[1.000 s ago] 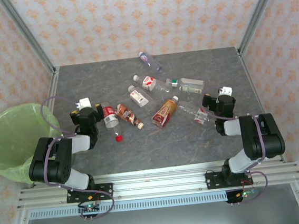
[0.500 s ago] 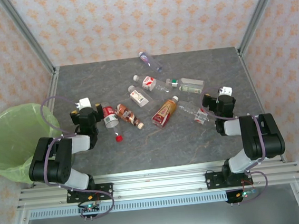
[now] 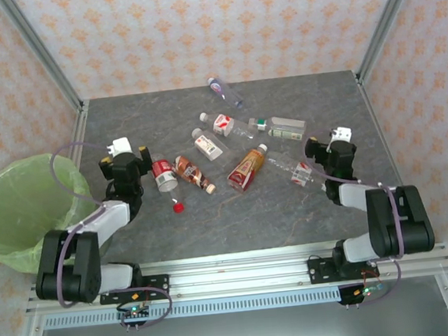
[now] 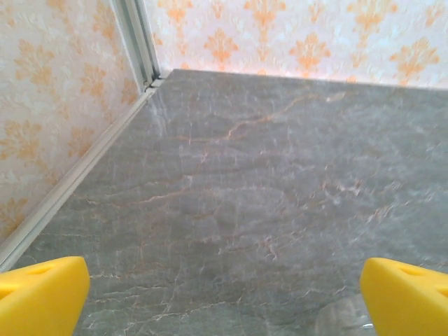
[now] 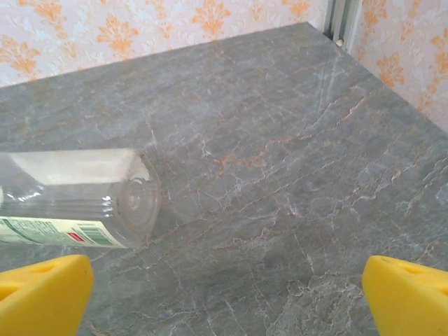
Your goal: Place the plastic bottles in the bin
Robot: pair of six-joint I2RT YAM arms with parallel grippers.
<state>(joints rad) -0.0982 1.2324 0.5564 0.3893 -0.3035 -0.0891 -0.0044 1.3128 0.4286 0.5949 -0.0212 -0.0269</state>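
tabletop [image 3: 291, 209] is a grey stone-look slab, smooth, veined, soft sheen rather than mirror-y. clear bottle [image 5: 77, 189] is glossy see-through plastic with a thin printed label. bin [image 3: 2, 253] liner is thin translucent green plastic film, a bit crinkly. corner post [image 4: 140, 35] looks like pale satin metal, wallpaper [image 4: 56, 105] matt and embossed

Dark grey marble-look tabletop [image 3: 236, 214] w/ thin rust-coloured veins, matte, under soft, even light. Walls [image 3: 218, 25] on 3 sides: cream wallpaper w/ repeating orange floral motif. Aluminium posts [image 3: 40, 51] rise from the far corners, L & R. Slotted alu rail [image 3: 242, 276] along the near edge, grey metal sheet [image 3: 248, 332] below it.
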